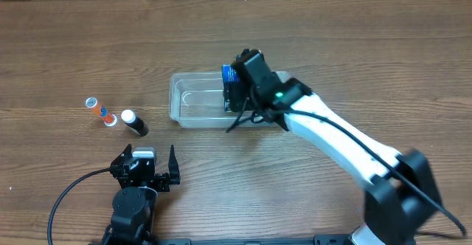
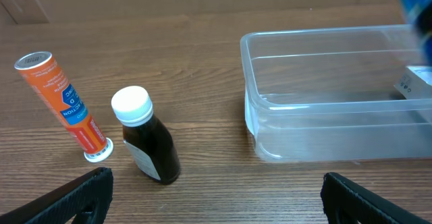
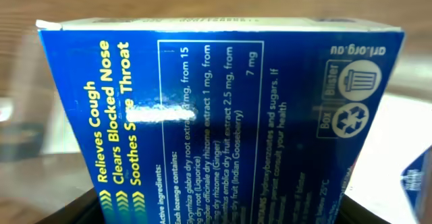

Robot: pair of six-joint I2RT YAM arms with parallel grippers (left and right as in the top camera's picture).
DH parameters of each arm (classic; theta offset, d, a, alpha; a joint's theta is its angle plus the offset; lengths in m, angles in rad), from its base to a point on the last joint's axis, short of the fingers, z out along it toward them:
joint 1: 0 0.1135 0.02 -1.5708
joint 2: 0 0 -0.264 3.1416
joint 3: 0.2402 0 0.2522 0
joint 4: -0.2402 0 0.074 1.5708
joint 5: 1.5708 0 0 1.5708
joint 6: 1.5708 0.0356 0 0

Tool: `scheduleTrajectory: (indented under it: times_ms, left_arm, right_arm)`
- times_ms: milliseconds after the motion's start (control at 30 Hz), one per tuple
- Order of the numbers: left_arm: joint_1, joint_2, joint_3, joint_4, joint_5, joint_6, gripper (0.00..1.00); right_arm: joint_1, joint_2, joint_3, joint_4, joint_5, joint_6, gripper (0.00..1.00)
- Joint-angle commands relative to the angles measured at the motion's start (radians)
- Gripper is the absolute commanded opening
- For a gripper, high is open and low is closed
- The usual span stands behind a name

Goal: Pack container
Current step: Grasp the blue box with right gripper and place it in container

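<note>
Wooden table (image 1: 74, 53) carries the clear plastic container (image 1: 195, 108) near its middle. The right gripper (image 1: 240, 91) hangs over the tub's right half, clamped on a blue lozenge box (image 3: 216, 116) held just above the rim. The left gripper (image 1: 147, 159) sits well apart, nearer the robot, its jaws spread wide and holding nothing, near an orange tube (image 2: 64, 102) and a dark, white-capped bottle (image 2: 145, 140).

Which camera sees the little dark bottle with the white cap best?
The left wrist view: the dark bottle is close, whole, label showing. Overhead shows it tiny; the right wrist view misses it.
</note>
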Motion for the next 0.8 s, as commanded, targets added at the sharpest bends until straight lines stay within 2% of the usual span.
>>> scheduleTrajectory:
  times_ms: [0, 100, 167, 267, 367, 500, 567, 667, 767]
  left_arm:
    - [-0.005, -0.006, -0.008, 0.006, -0.012, 0.019, 1.00]
    - [-0.005, -0.006, -0.008, 0.006, -0.012, 0.019, 1.00]
    - [-0.005, -0.006, -0.008, 0.006, -0.012, 0.019, 1.00]
    - [-0.005, -0.006, -0.008, 0.006, -0.012, 0.019, 1.00]
    - [-0.005, -0.006, -0.008, 0.006, -0.012, 0.019, 1.00]
    - [-0.005, -0.006, -0.008, 0.006, -0.012, 0.019, 1.00]
    - [-0.005, -0.006, -0.008, 0.006, -0.012, 0.019, 1.00]
    - [-0.005, -0.006, -0.008, 0.006, -0.012, 0.019, 1.00]
    - [-0.005, -0.006, -0.008, 0.006, -0.012, 0.019, 1.00]
  right_arm:
    - [-0.001, 0.065, 0.006, 0.010, 0.017, 0.090, 0.66]
    - [-0.001, 0.093, 0.006, 0.029, 0.016, 0.108, 0.68]
    - [0.000, 0.095, 0.006, 0.029, 0.016, 0.108, 0.75]
    - [-0.002, 0.094, 0.006, 0.040, 0.016, 0.100, 0.80]
    - [-0.002, 0.092, 0.008, 0.042, 0.016, 0.025, 0.92]
    - [-0.024, 0.014, 0.008, -0.001, 0.040, -0.010, 0.93]
    - [-0.072, -0.085, 0.008, -0.061, 0.066, -0.021, 0.93]
    - [-0.285, -0.285, 0.008, -0.176, 0.075, -0.033, 0.99]
    - [-0.494, -0.305, 0.002, -0.237, -0.088, -0.154, 0.96]
